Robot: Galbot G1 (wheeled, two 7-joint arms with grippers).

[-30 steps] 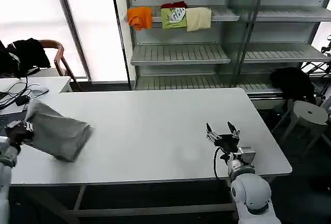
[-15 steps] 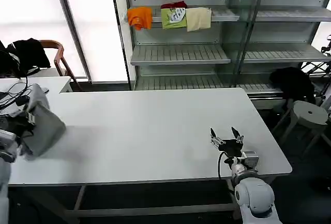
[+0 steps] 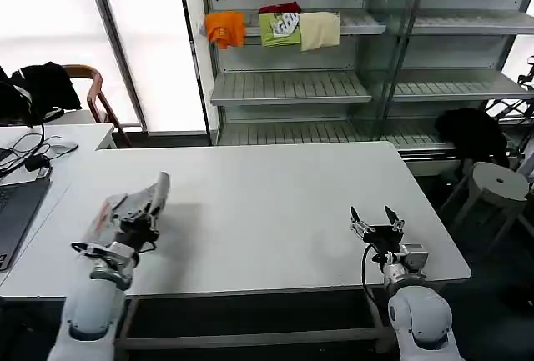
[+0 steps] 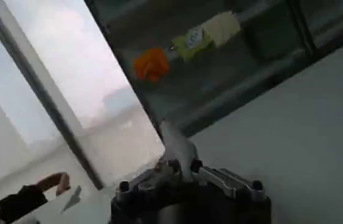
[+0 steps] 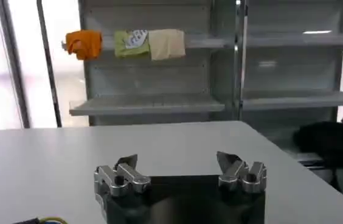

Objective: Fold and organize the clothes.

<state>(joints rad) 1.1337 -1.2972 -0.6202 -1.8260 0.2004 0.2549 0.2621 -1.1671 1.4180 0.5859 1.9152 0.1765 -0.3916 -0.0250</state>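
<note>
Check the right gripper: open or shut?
Open: the right gripper shows both fingers spread wide apart with nothing between them, above the table.

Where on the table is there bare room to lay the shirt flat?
The table is bare between the left gripper, shut on the grey shirt, and the open right gripper. Crowded only at the near left edge.

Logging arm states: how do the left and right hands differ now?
The left hand is shut on the grey shirt, lowering it over the table; the right hand is open and holds nothing. Left sits at the table's left side, right near its right front edge. Both point toward the shelves.
</note>
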